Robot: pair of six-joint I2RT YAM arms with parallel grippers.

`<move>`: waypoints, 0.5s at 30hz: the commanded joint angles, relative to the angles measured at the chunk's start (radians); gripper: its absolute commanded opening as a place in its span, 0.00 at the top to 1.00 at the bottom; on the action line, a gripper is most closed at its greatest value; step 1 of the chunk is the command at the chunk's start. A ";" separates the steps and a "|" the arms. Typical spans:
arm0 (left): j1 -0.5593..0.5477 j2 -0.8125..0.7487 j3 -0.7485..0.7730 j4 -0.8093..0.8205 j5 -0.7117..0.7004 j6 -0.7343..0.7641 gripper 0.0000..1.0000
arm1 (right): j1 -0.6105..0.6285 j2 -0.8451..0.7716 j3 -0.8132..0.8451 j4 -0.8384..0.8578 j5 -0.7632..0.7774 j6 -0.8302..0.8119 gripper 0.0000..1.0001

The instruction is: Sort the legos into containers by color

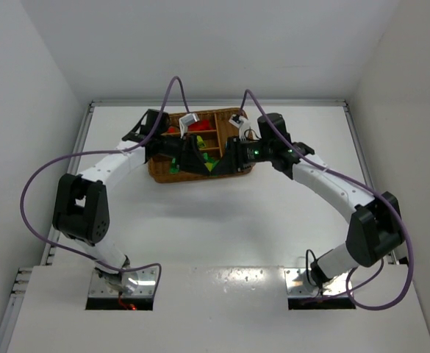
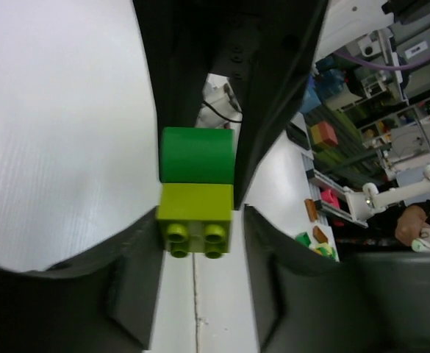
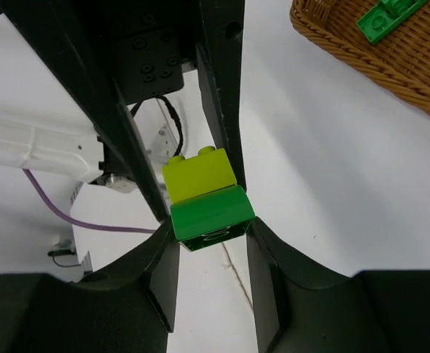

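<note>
From above, both arms reach over the white table (image 1: 222, 228) and meet nose to nose at the near edge of the wicker tray (image 1: 158, 173). The left gripper (image 1: 206, 163) and right gripper (image 1: 222, 163) crowd together there. Only a sliver of the two-colour stack (image 1: 213, 168) shows between them, and this view does not show how either gripper is set. Their black bodies cover the tray's near slots. Red legos (image 1: 192, 137) lie in a far slot and a green lego (image 1: 174, 168) sits by the near left corner, all too small to count. A purple cable (image 1: 174, 92) arches over the tray's far end.

In the left wrist view, the yellow-green brick (image 2: 196, 209) sits between this gripper's own fingers (image 2: 141, 257), studs toward the camera. The green brick (image 2: 197, 154) is joined to its far face. The left gripper is still closing onto the yellow-green brick. One pad touches it, and the other stands a little clear of it. The right gripper's dark fingers flank the green brick and block most of what lies beyond. Blurred shelves (image 2: 391, 110) fill the right edge.

In the right wrist view the order is reversed. The green brick is nearest, clamped in the right gripper's partly closed fingers, and the yellow-green brick lies beyond it, studs pointing away. The tray's corner is cut off at top right, and a flat green lego (image 3: 380, 18) lies in it, half out of frame.
</note>
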 commanded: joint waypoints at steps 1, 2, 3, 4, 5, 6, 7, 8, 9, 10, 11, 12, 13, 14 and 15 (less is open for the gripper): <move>-0.019 -0.011 0.055 0.026 0.076 0.040 0.53 | 0.007 -0.001 0.033 0.033 0.005 -0.009 0.95; -0.019 -0.011 0.064 0.026 0.063 0.040 0.66 | 0.007 -0.001 0.033 0.033 0.005 -0.009 0.95; -0.019 -0.011 0.064 0.026 0.053 0.040 0.72 | 0.007 -0.001 0.033 0.033 0.005 -0.009 0.95; -0.019 -0.011 0.064 0.026 0.053 0.040 0.77 | 0.007 -0.001 0.033 0.033 0.014 -0.009 0.95; -0.019 0.000 0.064 0.026 0.053 0.040 0.89 | 0.007 -0.001 0.033 0.022 0.014 -0.018 0.95; -0.019 0.000 0.064 0.017 0.053 0.040 0.95 | 0.007 -0.010 0.033 0.022 0.014 -0.018 0.95; -0.008 0.000 0.064 0.017 0.044 0.040 1.00 | 0.007 -0.010 0.033 -0.005 0.014 -0.027 0.95; 0.001 0.000 0.064 0.017 0.024 0.031 1.00 | -0.002 -0.010 0.033 -0.025 0.027 -0.037 0.95; 0.010 0.000 0.064 0.017 0.011 0.022 1.00 | -0.002 -0.021 0.033 -0.047 0.037 -0.058 0.95; 0.035 0.000 0.064 0.017 -0.009 0.022 1.00 | -0.011 -0.021 0.033 -0.097 0.079 -0.073 0.95; 0.049 0.000 0.055 0.017 -0.045 0.007 1.00 | -0.011 -0.051 0.033 -0.119 0.101 -0.087 0.95; 0.062 0.000 0.055 0.017 -0.074 -0.012 1.00 | -0.011 -0.064 0.033 -0.139 0.124 -0.116 0.95; 0.087 0.000 0.055 0.017 -0.105 -0.030 1.00 | -0.011 -0.075 0.033 -0.183 0.193 -0.127 0.95; 0.098 0.000 0.055 0.017 -0.114 -0.043 1.00 | -0.011 -0.100 0.015 -0.183 0.208 -0.127 0.95; 0.107 0.000 0.046 0.026 -0.136 -0.058 1.00 | -0.011 -0.113 -0.007 -0.183 0.245 -0.127 0.95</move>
